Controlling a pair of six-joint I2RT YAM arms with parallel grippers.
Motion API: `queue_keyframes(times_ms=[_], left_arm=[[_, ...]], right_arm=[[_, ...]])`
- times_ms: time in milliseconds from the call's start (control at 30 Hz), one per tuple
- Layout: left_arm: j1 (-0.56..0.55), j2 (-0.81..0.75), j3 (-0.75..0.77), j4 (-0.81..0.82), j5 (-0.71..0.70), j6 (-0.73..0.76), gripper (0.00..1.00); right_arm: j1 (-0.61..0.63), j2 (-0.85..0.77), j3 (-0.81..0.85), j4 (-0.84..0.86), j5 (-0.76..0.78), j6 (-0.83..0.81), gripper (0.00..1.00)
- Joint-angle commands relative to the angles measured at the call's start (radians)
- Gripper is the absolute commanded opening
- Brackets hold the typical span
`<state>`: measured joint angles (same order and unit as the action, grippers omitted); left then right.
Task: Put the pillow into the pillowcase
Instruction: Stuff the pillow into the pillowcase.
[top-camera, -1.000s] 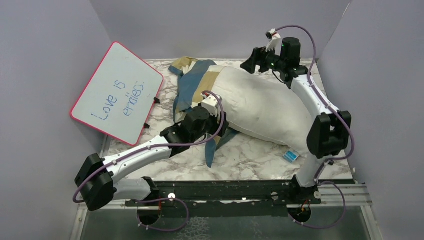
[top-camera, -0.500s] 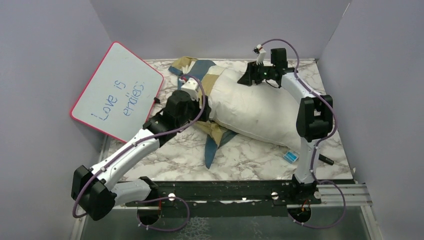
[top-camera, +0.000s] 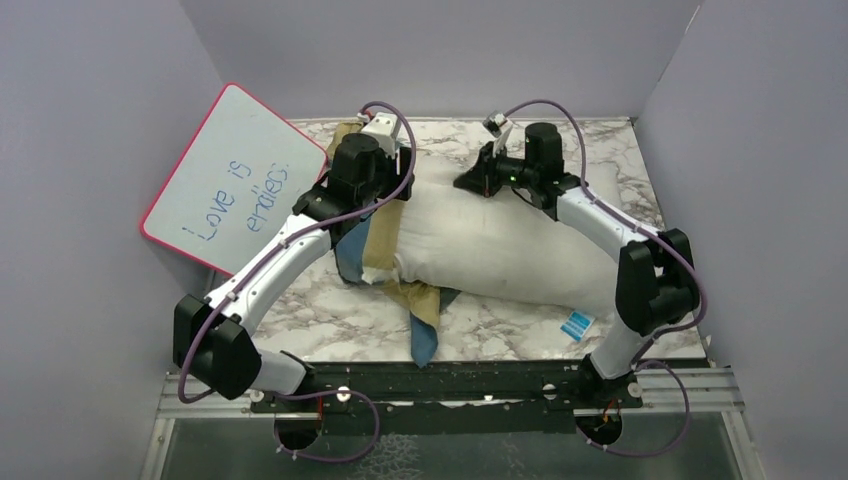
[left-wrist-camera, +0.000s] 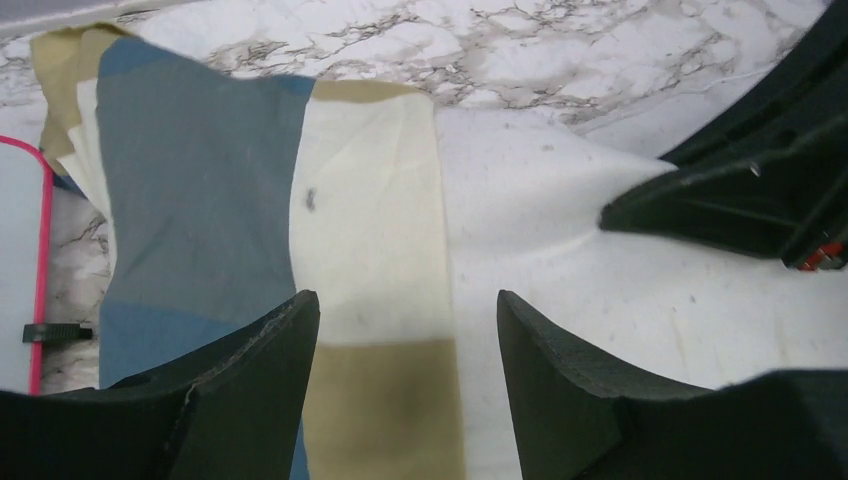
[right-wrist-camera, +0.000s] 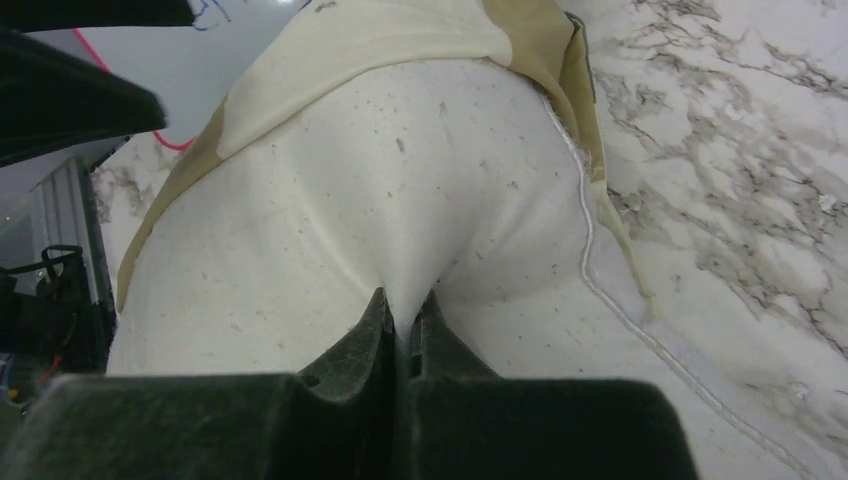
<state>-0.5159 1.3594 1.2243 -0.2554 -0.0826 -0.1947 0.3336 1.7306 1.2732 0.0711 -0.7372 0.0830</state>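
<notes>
The white pillow (top-camera: 500, 250) lies across the middle of the marble table, its blue tag (top-camera: 577, 326) at the near right corner. The checked pillowcase (top-camera: 372, 245) covers only its left end, and a loose flap (top-camera: 425, 335) trails toward the near edge. My right gripper (top-camera: 470, 183) is at the pillow's far top edge. In the right wrist view it (right-wrist-camera: 405, 300) is shut on a pinched fold of the pillow (right-wrist-camera: 400, 180). My left gripper (left-wrist-camera: 405, 300) hangs open above the pillowcase's (left-wrist-camera: 200, 180) rim where it meets the pillow (left-wrist-camera: 560, 250), with nothing between its fingers.
A pink-rimmed whiteboard (top-camera: 235, 185) leans against the left wall, close to my left arm. Purple walls close in the table (top-camera: 500, 330) at the left, back and right. The black rail with both arm bases runs along the near edge.
My right gripper came down and left onto the pillow and shut on its fabric. My left arm swung to the far left end. The pillow shifted left, and the pillowcase now bunches at its left end.
</notes>
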Motion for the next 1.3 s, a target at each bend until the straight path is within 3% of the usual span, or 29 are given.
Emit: queue_keyframes(times_ms=[0, 333, 433, 500, 700, 900, 1100, 1267], left_arm=[[0.007, 0.062, 0.039, 0.068, -0.023, 0.075, 0.65], [0.007, 0.166, 0.055, 0.071, -0.140, 0.161, 0.65], [0.007, 0.179, 0.048, 0.067, -0.171, 0.186, 0.59], [0.005, 0.182, 0.048, 0.073, -0.151, 0.210, 0.50], [0.002, 0.161, 0.048, 0.128, 0.004, 0.221, 0.02], [-0.015, 0.113, 0.041, 0.230, 0.269, 0.078, 0.00], [-0.078, 0.094, 0.010, 0.386, 0.440, -0.043, 0.00], [-0.079, 0.086, -0.105, 0.565, 0.526, -0.185, 0.00]], right_arm=[[0.048, -0.096, -0.110, 0.175, 0.021, 0.077, 0.01], [0.108, -0.141, -0.133, 0.188, 0.065, 0.109, 0.01], [0.117, -0.145, -0.139, 0.193, 0.071, 0.115, 0.01], [0.122, -0.144, -0.143, 0.201, 0.069, 0.122, 0.01], [0.134, -0.134, -0.169, 0.243, 0.065, 0.162, 0.01], [0.134, -0.118, -0.181, 0.272, 0.068, 0.190, 0.01], [0.136, -0.099, -0.217, 0.362, 0.086, 0.260, 0.00], [0.136, -0.099, -0.294, 0.467, 0.230, 0.338, 0.01]])
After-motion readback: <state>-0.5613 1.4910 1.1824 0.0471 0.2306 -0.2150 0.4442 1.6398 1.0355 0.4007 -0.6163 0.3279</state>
